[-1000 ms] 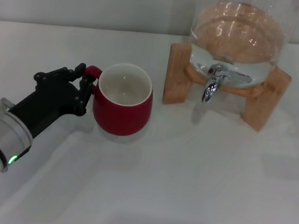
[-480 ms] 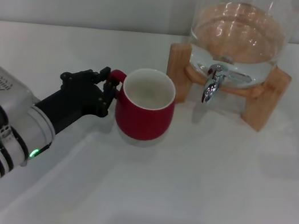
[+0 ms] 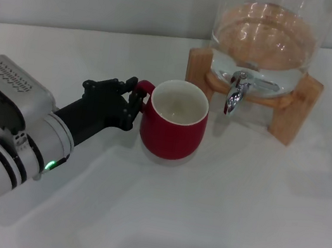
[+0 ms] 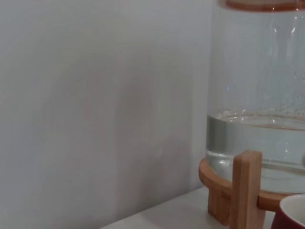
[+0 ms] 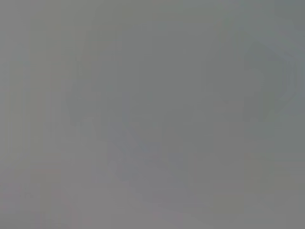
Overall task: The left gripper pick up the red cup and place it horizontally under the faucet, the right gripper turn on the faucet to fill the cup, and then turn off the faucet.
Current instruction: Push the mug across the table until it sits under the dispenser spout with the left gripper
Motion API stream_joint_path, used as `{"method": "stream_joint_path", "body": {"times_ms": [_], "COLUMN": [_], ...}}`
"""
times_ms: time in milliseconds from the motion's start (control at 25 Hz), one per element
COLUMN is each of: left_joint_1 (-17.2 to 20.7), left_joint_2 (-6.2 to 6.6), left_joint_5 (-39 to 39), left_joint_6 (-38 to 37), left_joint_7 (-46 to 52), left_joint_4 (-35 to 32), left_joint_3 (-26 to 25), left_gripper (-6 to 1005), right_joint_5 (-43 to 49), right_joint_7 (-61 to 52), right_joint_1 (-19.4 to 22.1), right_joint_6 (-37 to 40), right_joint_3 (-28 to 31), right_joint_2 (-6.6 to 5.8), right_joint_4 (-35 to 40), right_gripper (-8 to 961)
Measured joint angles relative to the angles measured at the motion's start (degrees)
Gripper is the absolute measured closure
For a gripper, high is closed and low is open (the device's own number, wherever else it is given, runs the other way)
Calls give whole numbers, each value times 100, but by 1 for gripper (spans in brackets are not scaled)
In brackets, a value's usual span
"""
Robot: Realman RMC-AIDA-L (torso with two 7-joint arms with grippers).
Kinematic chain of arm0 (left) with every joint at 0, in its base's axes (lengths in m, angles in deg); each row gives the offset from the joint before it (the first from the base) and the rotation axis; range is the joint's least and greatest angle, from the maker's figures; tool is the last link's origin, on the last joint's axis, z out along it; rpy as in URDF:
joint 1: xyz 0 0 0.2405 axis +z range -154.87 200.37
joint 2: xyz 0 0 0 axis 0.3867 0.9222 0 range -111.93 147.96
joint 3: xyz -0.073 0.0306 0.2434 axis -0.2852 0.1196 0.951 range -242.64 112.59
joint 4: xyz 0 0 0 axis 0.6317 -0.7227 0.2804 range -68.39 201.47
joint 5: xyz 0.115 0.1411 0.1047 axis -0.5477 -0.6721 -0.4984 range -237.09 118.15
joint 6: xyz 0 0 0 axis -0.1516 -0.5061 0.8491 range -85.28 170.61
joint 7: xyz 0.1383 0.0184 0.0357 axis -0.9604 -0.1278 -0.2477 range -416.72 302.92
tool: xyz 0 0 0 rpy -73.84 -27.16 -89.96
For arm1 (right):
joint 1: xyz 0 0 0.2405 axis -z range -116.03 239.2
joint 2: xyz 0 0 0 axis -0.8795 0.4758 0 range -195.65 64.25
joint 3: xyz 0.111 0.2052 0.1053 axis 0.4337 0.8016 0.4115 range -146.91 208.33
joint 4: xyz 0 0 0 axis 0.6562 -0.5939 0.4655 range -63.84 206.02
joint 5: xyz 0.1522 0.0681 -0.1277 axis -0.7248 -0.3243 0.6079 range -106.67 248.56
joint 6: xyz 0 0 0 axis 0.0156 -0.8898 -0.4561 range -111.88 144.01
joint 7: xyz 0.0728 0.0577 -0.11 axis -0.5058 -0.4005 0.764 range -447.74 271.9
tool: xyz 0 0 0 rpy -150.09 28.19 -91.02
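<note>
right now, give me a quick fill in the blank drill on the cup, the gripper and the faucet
1. The left gripper grips the red cup by its ____.
2. The cup's opening faces ____.
3. The cup's inside is ____ in colour.
4. The faucet sticks out of a glass dispenser on a ____ stand.

Missing words: handle; up; white; wooden

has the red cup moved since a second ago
Yes. The red cup, held at its handle by the left gripper, has shifted rightward, closer to the faucet on the fixed wooden stand.
</note>
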Motion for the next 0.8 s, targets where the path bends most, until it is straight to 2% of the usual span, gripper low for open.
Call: {"method": "stream_joint_path", "body": {"times_ms": [440, 800], "left_joint_1": [8, -202], "left_joint_2": [-19, -26], "left_joint_5": [-19, -20], "left_joint_6": [-297, -552], "left_joint_7": [45, 313], "left_joint_4": [-24, -50], "left_joint_3": [5, 55], "left_gripper": [822, 823], "right_joint_5": [3, 28], "right_joint_7": [0, 0], "right_joint_1": [-13, -35], "right_joint_6": [12, 22], "right_joint_3": [-35, -68], "right_joint_2": [0, 0], "right_joint_4": [0, -1], "right_gripper": [279, 279]}}
